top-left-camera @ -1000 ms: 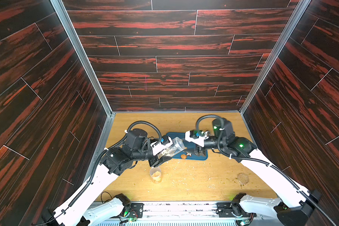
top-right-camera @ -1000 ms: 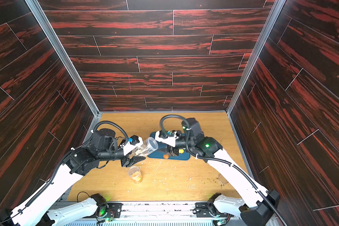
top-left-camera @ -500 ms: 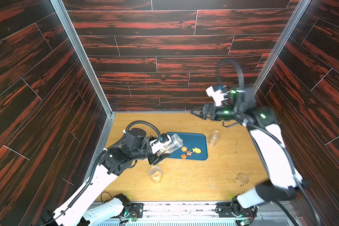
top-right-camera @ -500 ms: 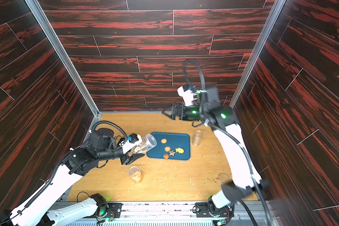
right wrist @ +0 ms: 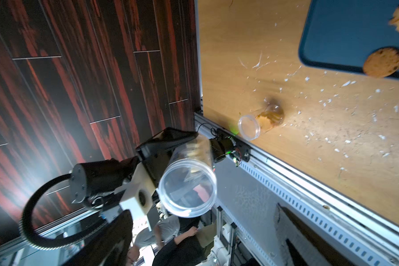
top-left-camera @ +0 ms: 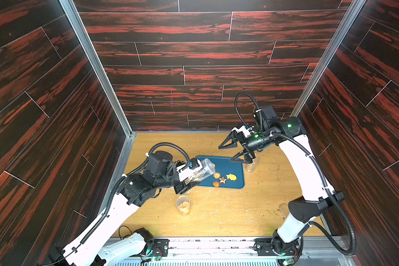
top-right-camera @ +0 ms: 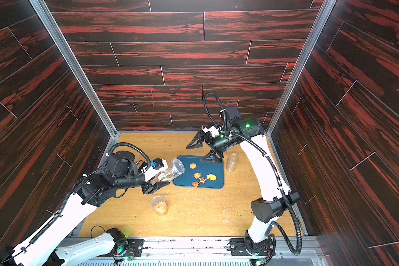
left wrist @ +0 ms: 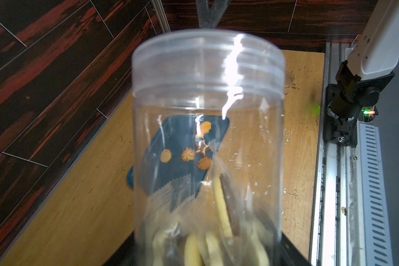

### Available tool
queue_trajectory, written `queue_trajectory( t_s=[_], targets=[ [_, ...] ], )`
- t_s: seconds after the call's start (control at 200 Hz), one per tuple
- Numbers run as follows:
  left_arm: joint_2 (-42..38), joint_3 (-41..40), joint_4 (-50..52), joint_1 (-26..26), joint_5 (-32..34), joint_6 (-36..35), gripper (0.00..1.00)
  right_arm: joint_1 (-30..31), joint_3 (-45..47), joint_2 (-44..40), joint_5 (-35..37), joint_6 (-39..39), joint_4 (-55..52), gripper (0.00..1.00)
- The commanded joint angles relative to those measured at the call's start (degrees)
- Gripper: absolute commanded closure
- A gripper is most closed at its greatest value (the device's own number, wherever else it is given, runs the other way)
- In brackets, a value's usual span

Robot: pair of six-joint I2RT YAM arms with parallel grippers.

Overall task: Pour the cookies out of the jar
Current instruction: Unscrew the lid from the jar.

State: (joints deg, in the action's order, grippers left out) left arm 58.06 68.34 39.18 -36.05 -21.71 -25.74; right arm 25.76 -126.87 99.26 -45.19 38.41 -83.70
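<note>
My left gripper (top-left-camera: pixel 192 178) (top-right-camera: pixel 158 178) is shut on a clear open jar (top-left-camera: pixel 200 171) (top-right-camera: pixel 171 171) (left wrist: pixel 207 76) (right wrist: pixel 189 184), tilted with its mouth over the near-left edge of the blue tray (top-left-camera: pixel 228 164) (top-right-camera: pixel 207 164). Yellow and dark cookies (left wrist: pixel 219 207) lie low in the jar, partly in a clear wrapper. Several cookies (top-left-camera: pixel 221 178) (top-right-camera: pixel 202 178) (left wrist: pixel 189 154) lie on the tray. My right gripper (top-left-camera: pixel 226 154) (top-right-camera: pixel 194 154) hangs open and empty above the tray's far edge, its dark fingers (right wrist: pixel 295 235) spread wide.
An empty clear jar (top-left-camera: pixel 251 164) (top-right-camera: pixel 232 162) stands just right of the tray. A second small jar holding cookies (top-left-camera: pixel 183 205) (top-right-camera: pixel 159 205) (right wrist: pixel 260 122) stands on the wooden table nearer the front. Pale crumbs are scattered in front of the tray. Dark walls enclose three sides.
My right gripper left the middle of the tray, swung up and back, opened wide and now hangs over the tray's far edge. The left arm and jar have hardly moved.
</note>
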Motion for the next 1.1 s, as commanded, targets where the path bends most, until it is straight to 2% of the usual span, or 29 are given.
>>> queue_trajectory(
  t_s=[0.0, 0.17, 0.561, 0.842, 1.097],
  targets=[
    [-0.21, 0.42, -0.58, -0.09, -0.20, -1.22, 0.63, 0.34, -1.45, 2.08, -4.22, 2.64, -3.41, 0.01],
    [-0.41, 0.48, -0.13, -0.19, -0.06, -1.43, 0.63, 1.28, -3.27, 4.44, -5.61, 2.33, -6.48, 0.01],
    [-0.49, 0.14, 0.20, -0.42, -0.46, -1.22, 0.63, 8.65, -7.11, 8.96, -4.38, 3.80, -6.39, 0.01],
    [-0.67, 0.02, -0.02, -0.59, -0.60, -1.27, 0.63, 10.50, -3.25, 8.33, -3.59, 2.57, -6.39, 0.10],
    [-0.58, 0.18, -0.13, -0.67, -0.60, -1.16, 0.63, 11.78, -3.81, 8.90, -2.98, 2.46, -6.39, 0.16]
  ],
)
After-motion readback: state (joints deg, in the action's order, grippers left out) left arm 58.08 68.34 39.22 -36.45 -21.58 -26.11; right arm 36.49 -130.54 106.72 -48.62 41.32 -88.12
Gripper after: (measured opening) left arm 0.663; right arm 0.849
